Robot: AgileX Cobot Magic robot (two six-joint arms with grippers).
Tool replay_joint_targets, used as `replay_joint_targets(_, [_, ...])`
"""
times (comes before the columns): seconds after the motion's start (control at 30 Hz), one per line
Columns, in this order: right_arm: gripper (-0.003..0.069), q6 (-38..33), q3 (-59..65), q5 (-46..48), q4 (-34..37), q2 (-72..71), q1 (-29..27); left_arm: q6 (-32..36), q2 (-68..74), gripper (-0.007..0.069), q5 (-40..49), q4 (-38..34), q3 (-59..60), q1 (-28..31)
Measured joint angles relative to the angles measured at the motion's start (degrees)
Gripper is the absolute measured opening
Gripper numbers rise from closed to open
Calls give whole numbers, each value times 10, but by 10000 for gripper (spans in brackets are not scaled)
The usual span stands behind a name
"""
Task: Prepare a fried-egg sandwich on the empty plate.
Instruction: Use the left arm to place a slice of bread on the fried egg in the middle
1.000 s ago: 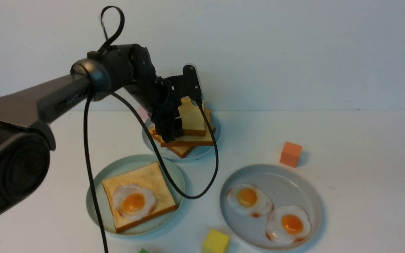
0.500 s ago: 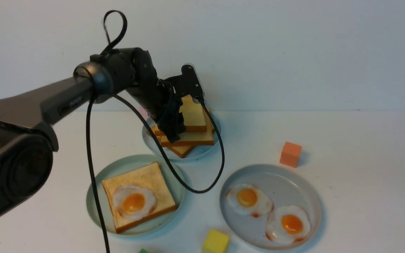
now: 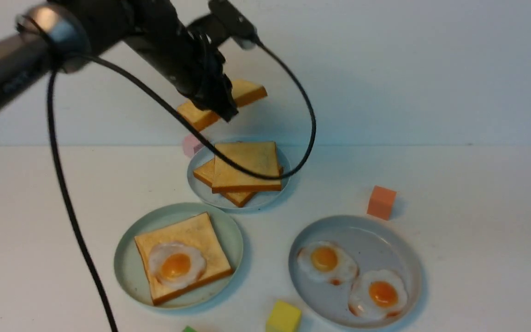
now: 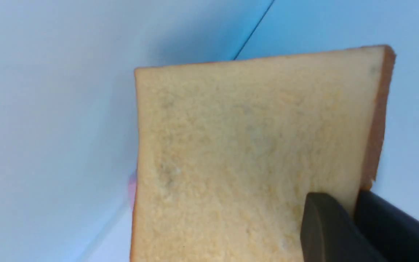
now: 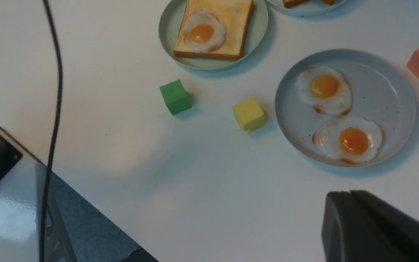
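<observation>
My left gripper (image 3: 221,108) is shut on the edge of a golden toast slice (image 3: 249,92), which hangs tilted in the air above the toast stack (image 3: 247,166). In the left wrist view the slice (image 4: 253,145) fills the frame, pinched between the dark fingers of the gripper (image 4: 355,198). The mint-green plate (image 3: 129,249) at the front left holds one toast slice (image 3: 201,235) with a fried egg (image 3: 175,265) lying uncovered on top. My right gripper (image 5: 346,194) is shut and empty, hovering over bare table near the front.
A pale-blue plate (image 3: 198,190) at the back carries the stack. A grey plate (image 3: 376,240) at the front right holds two fried eggs (image 3: 325,260). Orange (image 3: 380,202), yellow (image 3: 283,317), green (image 5: 175,96) and pink (image 3: 191,144) cubes dot the table. The left arm's cable (image 3: 302,138) loops over the stack.
My left gripper closed on the top slice of the stack and lifted it well up off the pale-blue plate. The right arm has not moved.
</observation>
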Motion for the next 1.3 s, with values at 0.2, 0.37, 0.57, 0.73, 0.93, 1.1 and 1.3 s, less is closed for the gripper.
replay_joint_targets(0.2, [34,0,0,0,-10,0,0,-123,-148,67,42,152,166,-75])
replay_joint_targets(0.37, [35,0,4,-4,-19,0,0,-165,-223,61,-5,176,368,-119])
replay_joint_targets(0.57, [38,0,17,-41,-24,0,0,-162,-244,60,-138,203,531,-122])
replay_joint_targets(0.73, [43,0,22,-59,-20,0,0,-128,-230,59,-233,207,580,-122])
replay_joint_targets(0.93, [43,0,22,-60,-19,0,0,-124,-198,59,-275,231,582,-122])
replay_joint_targets(1.1, [46,0,22,-60,-14,0,0,-124,-158,58,-286,271,582,-122])
replay_joint_targets(1.3, [48,-2,22,-60,-2,0,0,-129,-146,57,-292,275,582,-122])
